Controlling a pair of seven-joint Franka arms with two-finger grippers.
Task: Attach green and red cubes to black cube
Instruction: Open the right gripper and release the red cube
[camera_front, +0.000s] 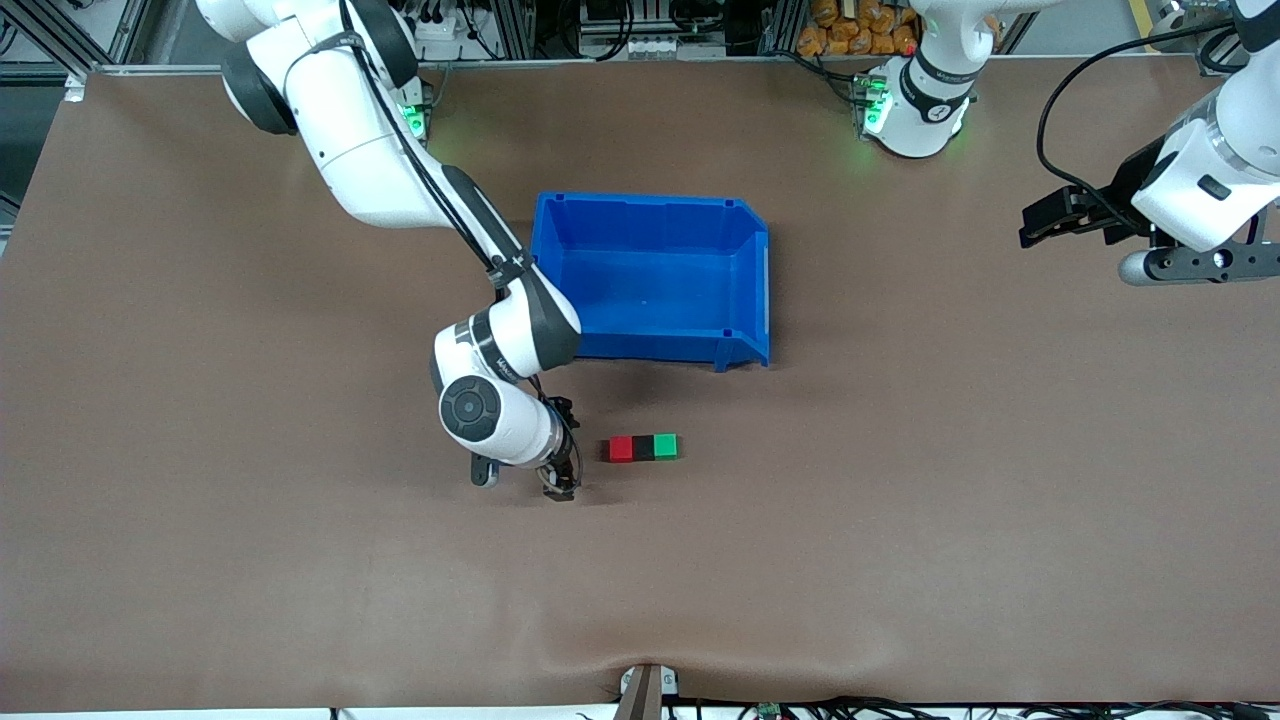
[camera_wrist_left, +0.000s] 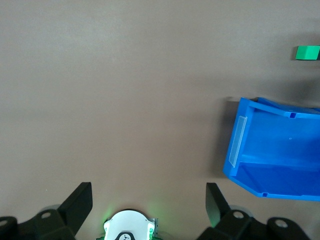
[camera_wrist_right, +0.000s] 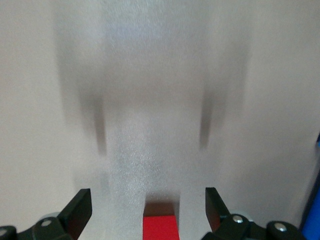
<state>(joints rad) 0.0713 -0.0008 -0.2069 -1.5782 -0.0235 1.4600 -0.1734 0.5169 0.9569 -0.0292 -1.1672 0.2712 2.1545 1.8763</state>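
The red cube (camera_front: 620, 449), the black cube (camera_front: 643, 447) and the green cube (camera_front: 666, 446) lie touching in one row on the brown table, black in the middle. My right gripper (camera_front: 561, 484) is low over the table beside the red end of the row, open and holding nothing. In the right wrist view the red cube (camera_wrist_right: 161, 228) shows between the wide-spread fingers of that gripper (camera_wrist_right: 147, 198), touching neither. My left gripper (camera_front: 1045, 218) waits open and empty, high over the left arm's end of the table. The left wrist view shows the left gripper (camera_wrist_left: 148, 193) and the green cube (camera_wrist_left: 307, 52).
A blue bin (camera_front: 650, 203) stands farther from the front camera than the cube row, and nothing shows in it. It also appears in the left wrist view as the blue bin (camera_wrist_left: 238, 145). The left arm's base (camera_front: 915, 110) stands at the table's edge.
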